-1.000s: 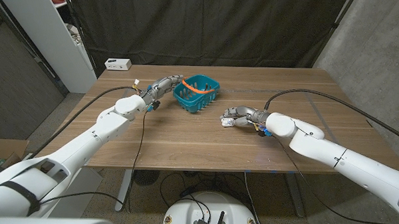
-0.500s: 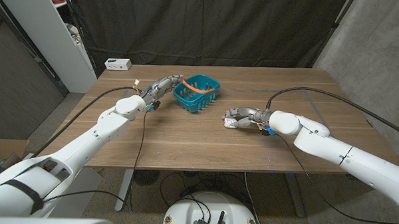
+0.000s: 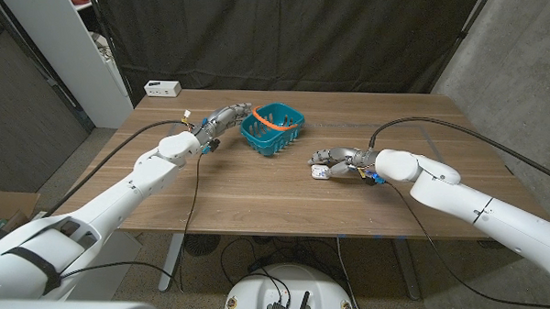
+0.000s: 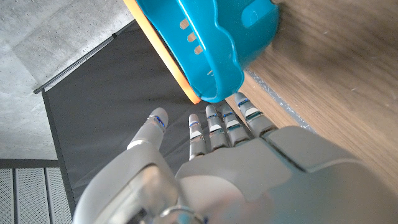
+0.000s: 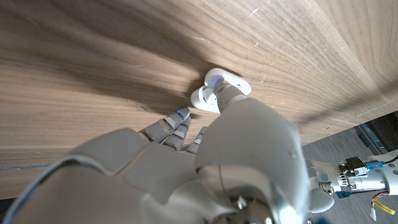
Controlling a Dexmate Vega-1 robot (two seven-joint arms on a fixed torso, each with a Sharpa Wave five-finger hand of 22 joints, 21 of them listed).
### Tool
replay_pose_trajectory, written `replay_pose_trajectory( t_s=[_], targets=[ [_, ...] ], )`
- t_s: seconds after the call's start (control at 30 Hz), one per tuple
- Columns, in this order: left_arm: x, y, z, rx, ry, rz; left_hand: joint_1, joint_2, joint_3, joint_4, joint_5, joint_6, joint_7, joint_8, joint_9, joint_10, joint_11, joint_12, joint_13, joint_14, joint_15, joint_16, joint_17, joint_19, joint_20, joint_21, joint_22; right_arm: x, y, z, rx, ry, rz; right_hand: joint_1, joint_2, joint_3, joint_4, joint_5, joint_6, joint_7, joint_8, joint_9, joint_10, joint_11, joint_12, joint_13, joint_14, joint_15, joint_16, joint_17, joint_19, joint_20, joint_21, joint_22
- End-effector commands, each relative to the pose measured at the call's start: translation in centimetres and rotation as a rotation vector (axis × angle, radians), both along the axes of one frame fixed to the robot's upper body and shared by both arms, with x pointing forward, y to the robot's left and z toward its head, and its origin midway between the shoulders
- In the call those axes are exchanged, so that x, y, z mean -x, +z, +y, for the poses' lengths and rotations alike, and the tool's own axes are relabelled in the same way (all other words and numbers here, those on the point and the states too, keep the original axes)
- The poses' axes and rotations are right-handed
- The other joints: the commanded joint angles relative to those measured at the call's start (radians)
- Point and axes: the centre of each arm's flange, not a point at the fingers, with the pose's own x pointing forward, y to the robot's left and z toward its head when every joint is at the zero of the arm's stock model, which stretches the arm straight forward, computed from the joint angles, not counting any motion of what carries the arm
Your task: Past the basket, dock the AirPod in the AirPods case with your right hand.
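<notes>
The white AirPods case [image 3: 320, 171] lies on the wooden table [image 3: 255, 195], right of the teal basket [image 3: 271, 129]. My right hand [image 3: 337, 161] curls over it from the right, and the thumb [image 5: 225, 94] presses on the case [image 5: 219, 84] in the right wrist view. A rounded white part sticks out beside the thumb; I cannot tell whether it is the lid or the AirPod. My left hand [image 3: 223, 116] reaches with straight fingers [image 4: 214, 127] to the basket's left side and holds nothing. The basket [image 4: 205, 43] has an orange handle.
A small white box [image 3: 163, 88] sits at the table's far left corner. A white cabinet [image 3: 68, 46] stands off the table to the left. Black cables run along both arms over the table.
My right hand has slid a little to the right, and the white case has gone with it. The left hand and the basket have stayed still.
</notes>
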Motion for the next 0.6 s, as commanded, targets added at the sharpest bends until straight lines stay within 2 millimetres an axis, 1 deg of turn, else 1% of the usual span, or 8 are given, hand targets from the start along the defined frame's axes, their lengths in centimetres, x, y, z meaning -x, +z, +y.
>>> replay_pose_trajectory(
  t_s=[0.03,0.13,0.17,0.27,0.33,0.4,0.6],
  targets=[
    [0.3,-0.4,0.5,0.011,0.011,-0.011,0.016,-0.002,0.002,-0.005,0.005,0.016,-0.009,0.007,0.002,0.004,-0.004,0.004,0.001,0.003,-0.007,0.003,0.000,0.002,0.008,0.004,0.004,0.3,2.2,1.2,-0.035,0.051,-0.026,-0.026,0.014,-0.011,0.017,-0.006,-0.013,0.000,0.013,0.004,0.006,-0.004,0.011,0.003,0.007,-0.175,0.010,0.007,0.011,-0.018,0.011,0.002],
    [0.4,-0.5,0.6,0.013,0.018,-0.012,0.018,-0.001,0.002,-0.006,0.005,0.021,-0.014,0.008,0.002,0.008,-0.007,0.005,0.001,0.005,-0.007,0.004,0.000,0.004,0.008,0.005,0.005,0.4,2.5,1.5,-0.033,0.057,-0.020,-0.037,0.020,-0.014,0.025,-0.005,-0.012,0.000,0.016,0.004,0.005,-0.001,0.012,0.002,0.006,-0.175,0.011,0.009,0.014,-0.016,0.012,0.002],
    [0.5,-0.5,0.6,0.015,0.018,-0.013,0.019,-0.001,0.002,-0.007,0.005,0.021,-0.013,0.008,0.002,0.008,-0.007,0.005,0.001,0.005,-0.005,0.004,0.000,0.004,0.010,0.005,0.005,0.5,2.6,1.5,-0.035,0.060,-0.015,-0.048,0.023,-0.018,0.032,-0.006,-0.011,0.000,0.018,0.004,0.005,0.000,0.013,0.002,0.005,-0.174,0.012,0.011,0.014,-0.016,0.012,0.002],
    [0.5,-0.5,0.7,0.015,0.021,-0.017,0.021,-0.001,0.000,-0.009,0.005,0.027,-0.019,0.009,0.002,0.011,-0.010,0.007,0.001,0.007,-0.010,0.005,0.001,0.005,0.007,0.006,0.005,0.6,2.8,1.6,-0.042,0.064,-0.009,-0.065,0.031,-0.021,0.044,-0.004,-0.018,0.000,0.018,0.004,-0.010,0.002,0.009,0.001,0.001,-0.173,0.015,0.015,0.014,-0.015,0.012,0.003],
    [0.6,-0.6,0.7,0.015,0.020,-0.017,0.024,0.002,0.000,-0.010,0.006,0.029,-0.020,0.009,0.002,0.011,-0.006,0.007,0.001,0.006,-0.006,0.005,0.001,0.005,0.012,0.005,0.005,0.7,2.9,1.5,-0.047,0.068,-0.006,-0.075,0.039,-0.021,0.052,-0.003,-0.026,0.000,0.016,0.003,-0.010,0.000,0.010,0.001,0.000,-0.174,0.017,0.019,0.012,-0.015,0.012,0.003],
    [0.6,-0.6,0.7,0.012,0.016,-0.019,0.025,0.003,0.000,-0.011,0.006,0.032,-0.023,0.009,0.002,0.012,-0.008,0.007,0.001,0.006,-0.008,0.005,0.001,0.005,0.011,0.006,0.005,0.8,3.1,1.4,-0.049,0.072,-0.005,-0.087,0.045,-0.020,0.063,-0.001,-0.033,0.000,0.015,0.002,-0.013,-0.001,0.011,0.001,-0.001,-0.173,0.020,0.024,0.012,-0.015,0.013,0.003],
    [0.8,-0.5,0.7,0.006,0.016,-0.027,0.031,0.004,-0.001,-0.014,0.007,0.036,-0.026,0.010,0.002,0.013,-0.008,0.008,0.001,0.009,-0.011,0.005,0.001,0.006,0.011,0.006,0.005,1.6,3.4,1.0,-0.059,0.079,-0.008,-0.100,0.053,-0.014,0.077,0.004,-0.039,-0.001,0.016,0.001,-0.012,0.000,0.013,0.001,0.000,-0.176,0.026,0.032,0.014,-0.013,0.014,0.004]
  ],
)
